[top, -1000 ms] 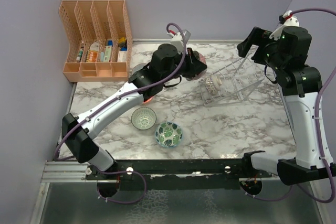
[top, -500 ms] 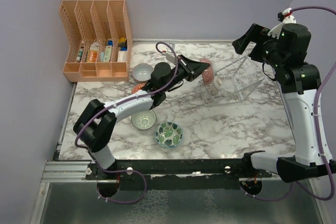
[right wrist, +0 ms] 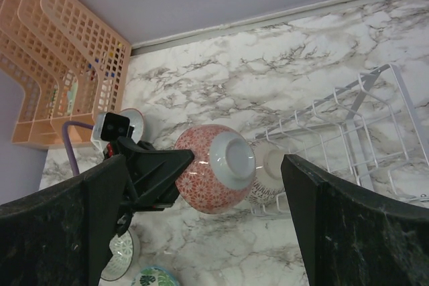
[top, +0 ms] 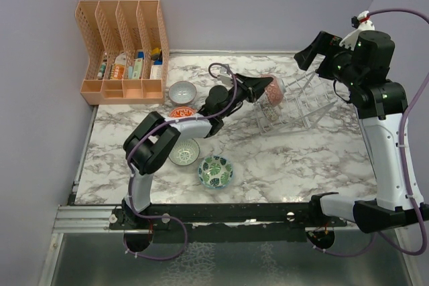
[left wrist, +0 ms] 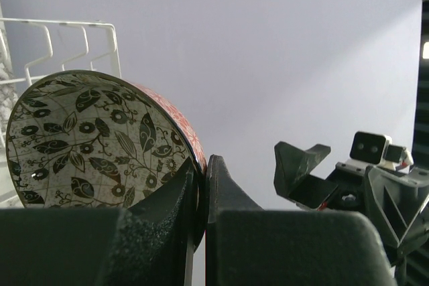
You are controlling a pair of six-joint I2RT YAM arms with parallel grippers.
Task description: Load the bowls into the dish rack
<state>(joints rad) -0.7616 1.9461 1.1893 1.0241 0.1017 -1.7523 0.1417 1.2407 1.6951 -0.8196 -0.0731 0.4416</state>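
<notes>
My left gripper (top: 261, 90) is shut on the rim of a bowl (top: 273, 89), red outside with a dark leaf print inside (left wrist: 87, 135). It holds the bowl tilted on edge in the air at the left end of the clear wire dish rack (top: 298, 102). A pale speckled bowl (top: 268, 112) stands in the rack just beyond it. My right gripper (top: 312, 50) is open and empty, high above the rack; its fingers (right wrist: 355, 232) frame the red bowl (right wrist: 214, 169) and the rack (right wrist: 348, 115). Several bowls lie on the table: grey (top: 182, 92), orange-red (top: 181, 112), white lattice (top: 184, 152), leaf print (top: 215, 171).
The orange file organiser (top: 124, 51) stands at the back left against the wall. The left arm stretches low across the table's middle, over the orange-red bowl. Purple walls close the back and both sides.
The left arm has shifted a little to the right and lowered, turning the red bowl at the rack's left end. The right gripper has barely moved.
</notes>
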